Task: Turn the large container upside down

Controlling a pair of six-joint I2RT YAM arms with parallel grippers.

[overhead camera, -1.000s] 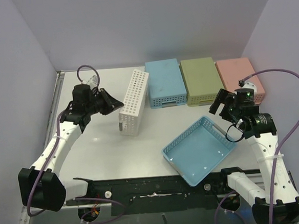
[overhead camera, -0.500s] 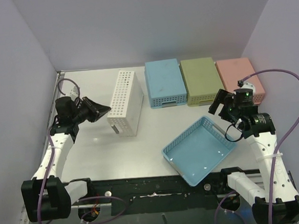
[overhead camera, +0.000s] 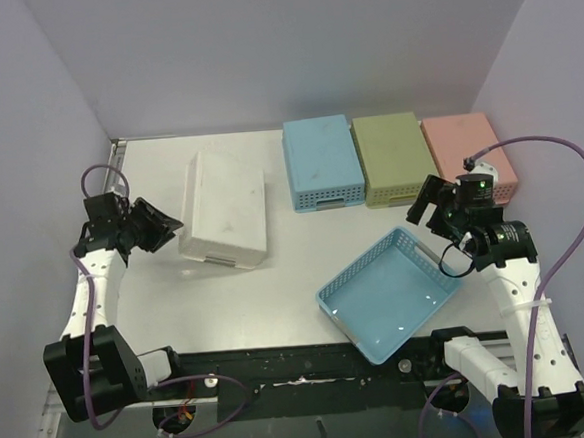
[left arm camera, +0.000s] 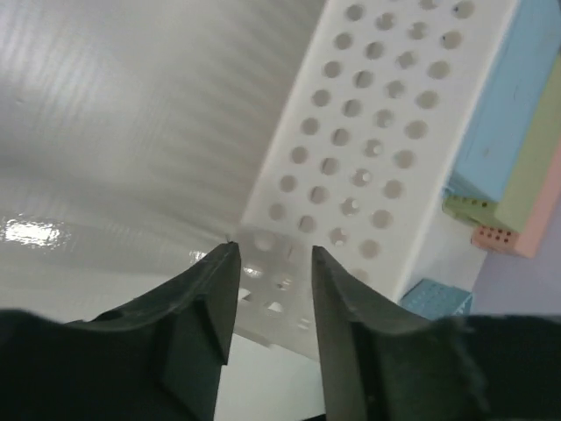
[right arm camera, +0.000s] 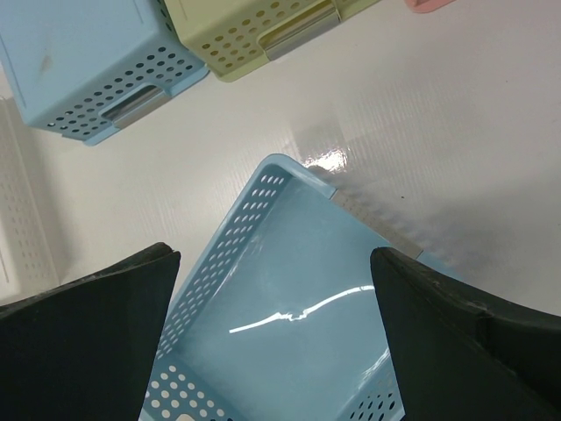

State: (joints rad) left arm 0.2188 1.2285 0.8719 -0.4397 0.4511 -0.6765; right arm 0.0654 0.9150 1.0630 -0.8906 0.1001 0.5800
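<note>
The left gripper (overhead camera: pixel 172 227) is hovering low over the table (overhead camera: pixel 285 265), its jaws standing only a little apart and clamping nothing. Just ahead of its fingertips (left arm camera: pixel 219 263) the large white container (overhead camera: pixel 223 209) is still tipping over, its perforated side wall (left arm camera: pixel 368 149) facing the tool; whether the tips are touching that wall I cannot tell. Beyond the white container, farther from this gripper, a blue container (overhead camera: pixel 320 160) and a green container (overhead camera: pixel 392 157) are sitting side by side, both bottom up. The light blue tray (overhead camera: pixel 387 290) is resting open side up, directly below and in front of the right gripper (overhead camera: pixel 423 205). That gripper is hanging above the tray's far corner with its jaws spread wide and holding nothing. A pink container (overhead camera: pixel 467 145) is sitting just behind it
</note>
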